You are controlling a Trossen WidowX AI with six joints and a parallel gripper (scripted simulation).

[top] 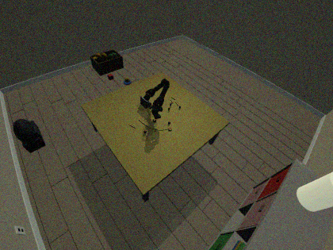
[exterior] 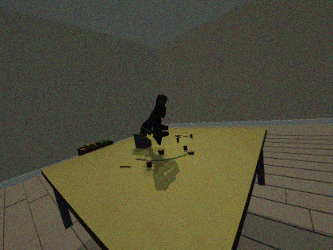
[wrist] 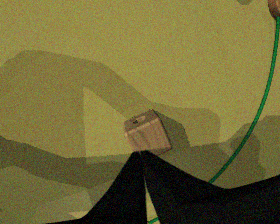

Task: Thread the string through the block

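Note:
My gripper point(top: 158, 117) point(exterior: 159, 143) point(wrist: 140, 157) is shut and empty, tips together, above the table beside the wooden block. The wooden block point(top: 155, 121) point(exterior: 161, 151) point(wrist: 149, 135) sits on the table and shows a small dark hole in the wrist view. The round button point(top: 170, 129) point(exterior: 191, 152) point(wrist: 275, 7) lies on the table. The green string point(top: 158, 130) point(exterior: 170, 159) point(wrist: 263, 102) curves from it around the block; the fingers cover part of it in the wrist view. The thin stick point(top: 142, 122) point(exterior: 140, 159) at its end lies on the table, out of the wrist view.
A loose stick point(top: 132, 126) point(exterior: 125, 167) lies off the string's far end. One small object point(top: 145, 132) point(exterior: 149, 164) is just outside the string's curve, another point(top: 169, 123) point(exterior: 185, 148) near the button. More small objects and sticks lie beyond. The arm's base point(top: 145, 102) point(exterior: 142, 140) is beside them.

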